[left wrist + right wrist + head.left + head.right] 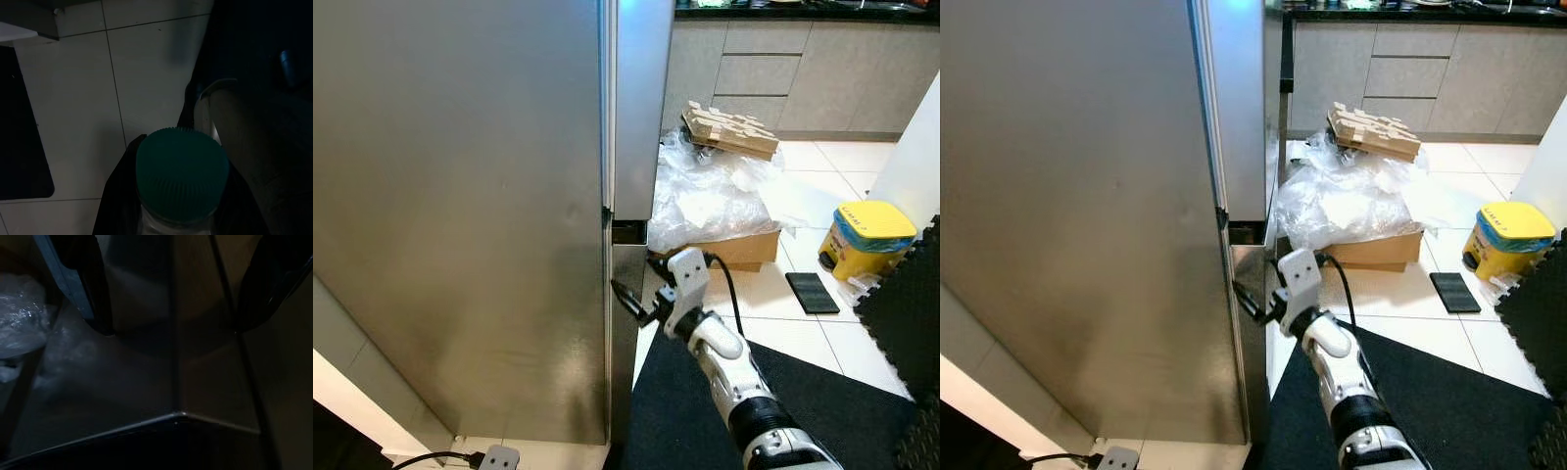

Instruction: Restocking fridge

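The right gripper (628, 300) reaches its spread fingers (93, 293) to the fridge (460, 215) door's edge, while the left gripper (176, 196), over the tiled floor (73, 122), clasps a bottle (182, 174) whose long axis points, green cap first, at the wrist camera.

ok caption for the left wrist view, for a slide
Left hand grips a green-capped bottle above the tiled floor.

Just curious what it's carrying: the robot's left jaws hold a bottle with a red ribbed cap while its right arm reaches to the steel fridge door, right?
Not quite: the ribbed cap is teal-green, not red, as the left wrist view shows. The right gripper does reach the stainless steel fridge door.
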Available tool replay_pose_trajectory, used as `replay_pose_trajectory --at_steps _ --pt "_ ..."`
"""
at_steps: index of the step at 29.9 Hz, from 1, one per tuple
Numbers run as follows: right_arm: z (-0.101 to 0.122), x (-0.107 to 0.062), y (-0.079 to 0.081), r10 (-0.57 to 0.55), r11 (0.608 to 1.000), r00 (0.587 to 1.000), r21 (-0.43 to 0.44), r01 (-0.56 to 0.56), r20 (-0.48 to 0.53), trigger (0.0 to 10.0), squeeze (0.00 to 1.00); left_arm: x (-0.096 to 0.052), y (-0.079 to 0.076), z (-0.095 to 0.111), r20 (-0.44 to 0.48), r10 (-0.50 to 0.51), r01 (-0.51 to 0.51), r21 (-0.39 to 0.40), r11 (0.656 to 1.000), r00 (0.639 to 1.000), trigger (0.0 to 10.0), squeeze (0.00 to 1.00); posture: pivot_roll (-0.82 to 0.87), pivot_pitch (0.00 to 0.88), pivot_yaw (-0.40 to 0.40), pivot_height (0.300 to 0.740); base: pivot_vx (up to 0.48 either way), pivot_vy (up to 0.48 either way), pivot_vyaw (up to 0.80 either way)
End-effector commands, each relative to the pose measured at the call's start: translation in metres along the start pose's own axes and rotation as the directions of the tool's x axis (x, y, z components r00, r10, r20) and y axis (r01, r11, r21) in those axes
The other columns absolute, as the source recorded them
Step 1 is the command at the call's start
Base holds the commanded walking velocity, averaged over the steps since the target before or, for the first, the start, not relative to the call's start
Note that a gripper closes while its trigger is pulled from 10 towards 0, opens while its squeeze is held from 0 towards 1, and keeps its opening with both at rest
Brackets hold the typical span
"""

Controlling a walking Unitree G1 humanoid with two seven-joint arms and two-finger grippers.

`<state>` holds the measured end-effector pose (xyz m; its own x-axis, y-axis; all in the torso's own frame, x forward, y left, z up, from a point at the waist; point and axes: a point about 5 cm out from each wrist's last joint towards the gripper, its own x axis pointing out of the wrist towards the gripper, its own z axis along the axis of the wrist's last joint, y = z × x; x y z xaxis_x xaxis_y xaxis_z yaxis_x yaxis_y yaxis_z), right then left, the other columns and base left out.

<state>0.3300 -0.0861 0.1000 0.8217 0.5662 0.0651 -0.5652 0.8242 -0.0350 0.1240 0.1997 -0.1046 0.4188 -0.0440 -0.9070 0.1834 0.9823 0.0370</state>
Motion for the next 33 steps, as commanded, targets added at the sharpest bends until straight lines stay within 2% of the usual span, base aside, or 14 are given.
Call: replay_pose_trajectory --at_steps 1,7,9,10,11,14,15,17,23,26,29,33 --pt "0.015 0.008 -0.001 -0.021 1.000 0.999 -0.020 0.021 0.039 10.0 0.00 -0.001 -0.001 -0.006 -0.018 -0.001 0.001 0.002 1.000 1.000 10.0 0.00 0.09 0.000 -0.007 0.740 0.000 0.000 0.00" --pt "0.028 0.016 -0.002 -0.081 0.997 0.996 0.022 0.080 0.047 10.0 0.00 -0.001 -0.002 -0.006 -0.019 -0.003 0.003 0.003 1.000 1.000 10.0 0.00 0.09 0.000 -0.010 0.740 0.000 0.000 0.00" --pt "0.032 0.018 0.000 -0.100 0.993 0.994 0.069 0.097 0.048 10.0 0.00 -0.001 -0.002 -0.006 -0.019 -0.003 0.003 0.003 1.000 1.000 10.0 0.00 0.09 0.000 -0.010 0.740 0.000 0.000 0.00" --pt "0.036 0.021 0.002 -0.115 0.987 0.992 0.123 0.108 0.049 10.0 0.00 -0.001 -0.002 -0.006 -0.019 -0.004 0.004 0.004 1.000 1.000 10.0 0.00 0.09 0.000 -0.012 0.740 0.000 0.000 0.00" --pt "0.036 0.021 0.002 -0.115 0.987 0.992 0.123 0.108 0.049 10.0 0.00 -0.001 -0.002 -0.006 -0.019 -0.004 0.004 0.004 1.000 1.000 10.0 0.00 0.09 0.000 -0.012 0.740 0.000 0.000 0.00" --pt "0.040 0.025 0.007 -0.124 0.977 0.991 0.178 0.114 0.048 10.0 0.00 0.000 -0.003 -0.006 -0.018 -0.005 0.005 0.005 1.000 1.000 10.0 0.00 0.09 0.000 -0.012 0.740 0.000 0.000 0.00" --pt "0.043 0.027 0.011 -0.134 0.966 0.990 0.228 0.120 0.046 10.0 0.00 0.000 -0.003 -0.006 -0.019 -0.006 0.006 0.007 1.000 1.000 10.0 0.00 0.09 0.000 -0.013 0.740 0.000 0.000 0.00" --pt "0.044 0.029 0.013 -0.149 0.959 0.988 0.247 0.137 0.029 10.0 0.00 0.000 -0.003 -0.006 -0.020 -0.006 0.006 0.009 1.000 1.000 10.0 0.00 0.09 0.000 -0.014 0.740 0.000 0.000 0.00" --pt "0.044 0.032 0.011 -0.236 0.953 0.970 0.180 0.243 -0.057 10.0 0.00 0.000 -0.004 -0.006 -0.020 -0.007 0.007 0.011 1.000 1.000 10.0 0.00 0.09 0.000 -0.017 0.740 0.000 0.000 0.00" --pt "0.042 0.031 0.007 -0.281 0.949 0.955 0.121 0.291 -0.096 10.0 0.00 0.000 -0.004 -0.006 -0.020 -0.007 0.007 0.013 1.000 1.000 10.0 0.00 0.09 0.000 -0.019 0.740 0.000 0.000 0.00" --pt "0.039 0.026 -0.003 -0.369 0.922 0.919 0.071 0.380 -0.137 10.0 0.00 0.000 -0.005 -0.006 -0.020 -0.007 0.008 0.013 1.000 1.000 10.0 0.00 0.09 0.000 -0.020 0.740 0.000 0.000 0.00" --pt "0.038 0.022 -0.011 -0.430 0.895 0.890 0.058 0.443 -0.151 10.0 0.00 0.000 -0.005 -0.007 -0.021 -0.010 0.010 0.014 1.000 1.000 10.0 0.00 0.09 0.000 -0.019 0.740 0.000 0.000 0.00"
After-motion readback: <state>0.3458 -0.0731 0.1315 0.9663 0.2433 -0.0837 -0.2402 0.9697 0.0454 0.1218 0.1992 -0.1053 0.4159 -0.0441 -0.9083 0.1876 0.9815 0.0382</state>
